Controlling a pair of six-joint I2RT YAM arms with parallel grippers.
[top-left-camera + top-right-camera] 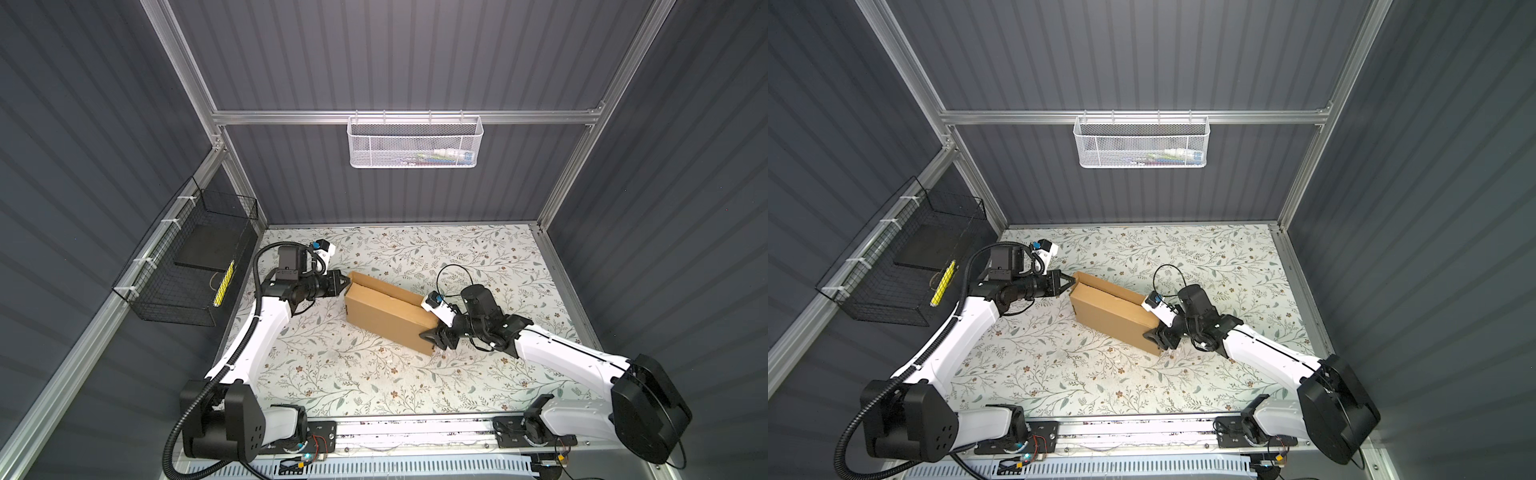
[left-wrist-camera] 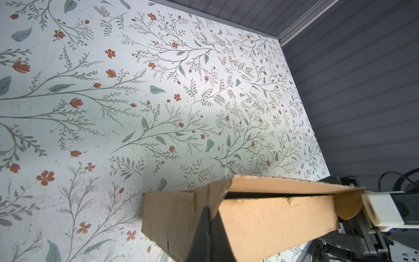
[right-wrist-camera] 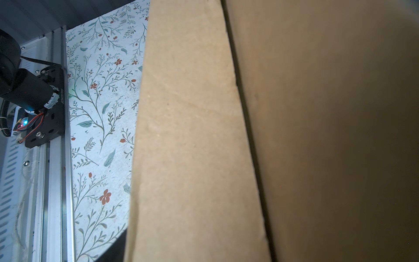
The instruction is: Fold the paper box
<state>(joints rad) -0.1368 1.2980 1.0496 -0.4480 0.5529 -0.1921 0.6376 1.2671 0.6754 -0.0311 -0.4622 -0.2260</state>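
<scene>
The paper box (image 1: pixel 386 311) (image 1: pixel 1113 309) is brown cardboard and lies slantwise in the middle of the floral table, its lid nearly closed with a thin dark gap along the far edge. My left gripper (image 1: pixel 348 282) (image 1: pixel 1073 281) is shut, and its joined tips (image 2: pixel 206 209) rest against the corner of the box's left end (image 2: pixel 172 217). My right gripper (image 1: pixel 430 338) (image 1: pixel 1152 336) is at the box's right end with its fingers apart around the end wall. In the right wrist view cardboard (image 3: pixel 192 136) fills the right two-thirds of the frame and only one dark finger (image 3: pixel 115 249) shows beside it.
A black wire basket (image 1: pixel 187 266) hangs on the left wall, holding a dark slab and a yellow strip. A white mesh basket (image 1: pixel 415 143) hangs on the back rail. The arms' bases sit on an aluminium rail (image 1: pixel 415 428) at the table's front edge. Grey walls enclose the table (image 1: pixel 332 374).
</scene>
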